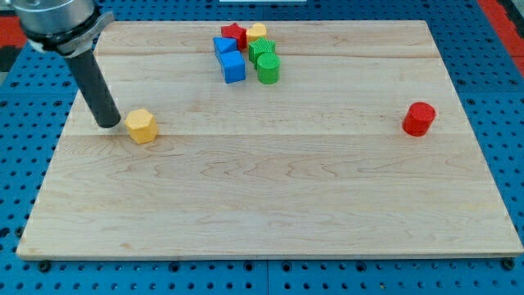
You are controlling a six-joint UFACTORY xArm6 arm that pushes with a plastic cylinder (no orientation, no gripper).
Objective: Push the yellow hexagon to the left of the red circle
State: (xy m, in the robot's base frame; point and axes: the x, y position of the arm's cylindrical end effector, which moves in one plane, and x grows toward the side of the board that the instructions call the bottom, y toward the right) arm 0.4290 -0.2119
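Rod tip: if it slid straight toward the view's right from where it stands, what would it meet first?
My tip sits just left of the yellow hexagon, so it would likely meet that block first. Whether they already touch is unclear. Beyond it, the red circle lies far right.

yellow blocks (141, 125): 2 | red blocks (419, 118): 2 | blue blocks (233, 67): 2 | green blocks (268, 69): 2 | rod (94, 82): 1 | surface (270, 205): 1
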